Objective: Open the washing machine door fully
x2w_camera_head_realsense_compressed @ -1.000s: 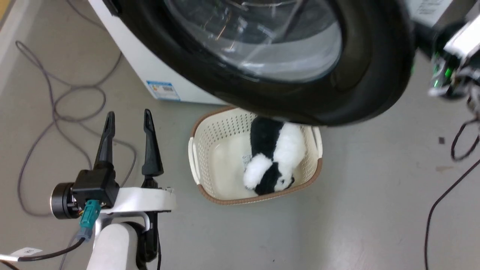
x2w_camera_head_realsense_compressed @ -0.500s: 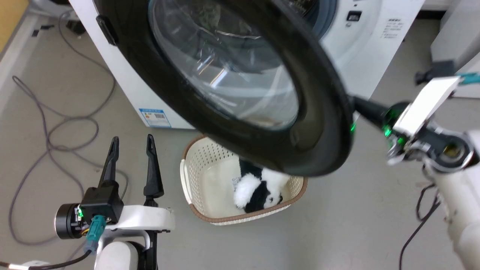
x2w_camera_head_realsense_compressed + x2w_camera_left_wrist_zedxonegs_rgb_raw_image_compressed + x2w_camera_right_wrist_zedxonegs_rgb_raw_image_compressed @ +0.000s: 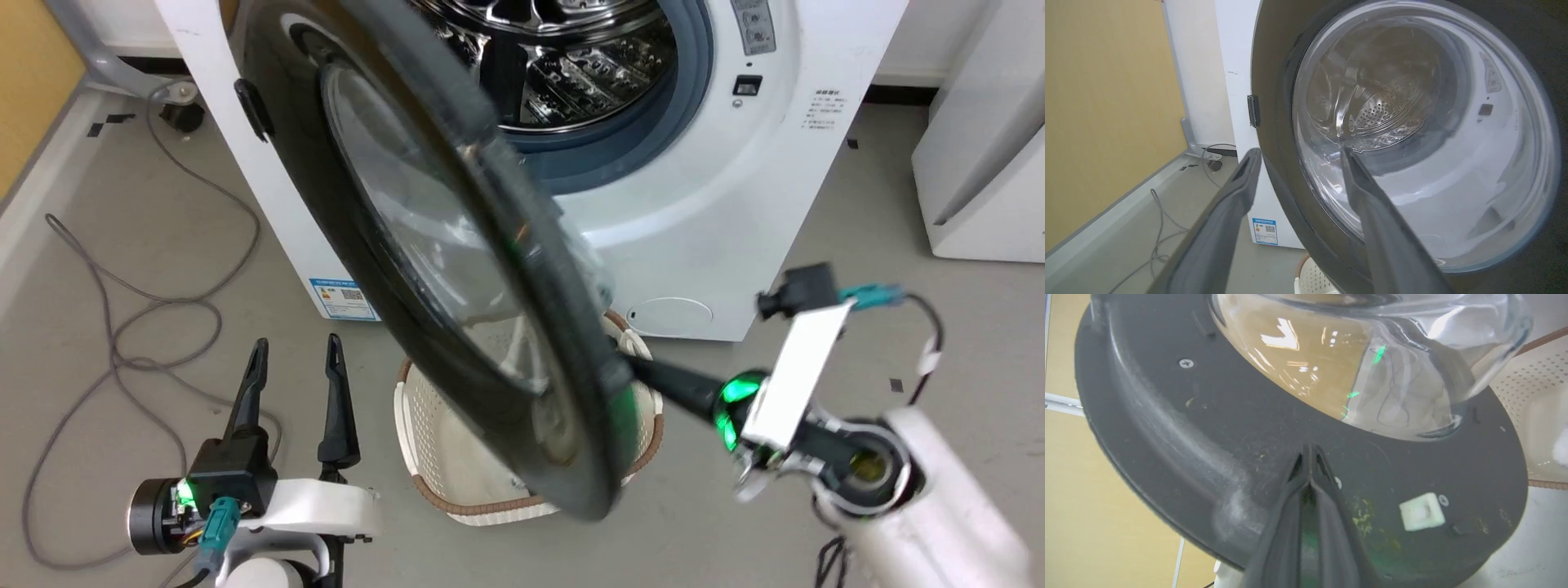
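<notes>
The washing machine stands ahead with its steel drum exposed. Its door is swung out, seen nearly edge-on and blurred, hinged at the left. My right gripper is shut with nothing in it, and its fingertips touch the door's matte inner ring just below the glass bowl. In the right wrist view this gripper points straight at the ring. My left gripper stands open and still at the lower left, apart from the door. In the left wrist view it faces the door's outer face.
A cream laundry basket sits on the floor under the door's lower edge. Grey cables loop on the floor at the left. A white appliance stands at the right. A yellow wall runs along the left side.
The head camera has tilted up, so the whole view shifted. The door has swung further out toward the left, with my shut right gripper following behind it. The door now hides the toy in the basket.
</notes>
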Robot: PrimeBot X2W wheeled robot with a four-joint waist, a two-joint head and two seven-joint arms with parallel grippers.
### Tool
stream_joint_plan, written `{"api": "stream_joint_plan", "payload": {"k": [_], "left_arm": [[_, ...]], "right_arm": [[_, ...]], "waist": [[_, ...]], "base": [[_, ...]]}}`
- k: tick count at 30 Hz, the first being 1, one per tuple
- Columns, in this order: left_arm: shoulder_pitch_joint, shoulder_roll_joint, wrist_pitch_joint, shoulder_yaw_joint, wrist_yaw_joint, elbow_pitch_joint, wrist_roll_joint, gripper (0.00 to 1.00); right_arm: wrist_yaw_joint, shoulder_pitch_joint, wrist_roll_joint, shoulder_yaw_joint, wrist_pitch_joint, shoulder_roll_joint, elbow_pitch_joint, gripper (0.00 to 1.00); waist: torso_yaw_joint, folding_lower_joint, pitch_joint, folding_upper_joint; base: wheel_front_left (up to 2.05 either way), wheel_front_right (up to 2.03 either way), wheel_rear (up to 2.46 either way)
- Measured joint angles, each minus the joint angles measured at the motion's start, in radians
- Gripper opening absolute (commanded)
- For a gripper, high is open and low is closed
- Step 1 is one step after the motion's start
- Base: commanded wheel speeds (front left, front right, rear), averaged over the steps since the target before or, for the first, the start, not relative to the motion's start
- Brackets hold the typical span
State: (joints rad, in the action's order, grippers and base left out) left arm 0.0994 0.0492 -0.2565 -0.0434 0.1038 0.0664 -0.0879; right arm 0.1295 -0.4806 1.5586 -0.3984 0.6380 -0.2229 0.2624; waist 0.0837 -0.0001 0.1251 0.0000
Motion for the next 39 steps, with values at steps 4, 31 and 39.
{"api": "stream_joint_plan", "payload": {"k": [4,31,39], "left_arm": [[-0.003,0.0,0.0,0.0,-0.001,0.003,0.0,1.0],[-0.055,0.0,0.0,0.026,-0.003,0.017,-0.001,1.0],[-0.09,0.0,0.0,0.048,-0.002,0.019,-0.003,1.0]], "right_arm": [[0.0,0.043,-0.001,-0.035,0.004,0.018,-0.053,0.0],[0.0,0.162,-0.35,-0.043,-0.598,0.046,-0.26,0.0],[0.0,0.169,-0.794,0.121,-0.894,-0.073,-0.158,0.0]], "waist": [[0.002,0.0,-0.007,0.0],[-0.033,0.0001,-0.063,0.0],[-0.054,0.0,-0.116,0.0]], "base": [[0.0,0.0,0.0],[0.0,0.0,0.0],[0.0,0.0,0.0]]}}
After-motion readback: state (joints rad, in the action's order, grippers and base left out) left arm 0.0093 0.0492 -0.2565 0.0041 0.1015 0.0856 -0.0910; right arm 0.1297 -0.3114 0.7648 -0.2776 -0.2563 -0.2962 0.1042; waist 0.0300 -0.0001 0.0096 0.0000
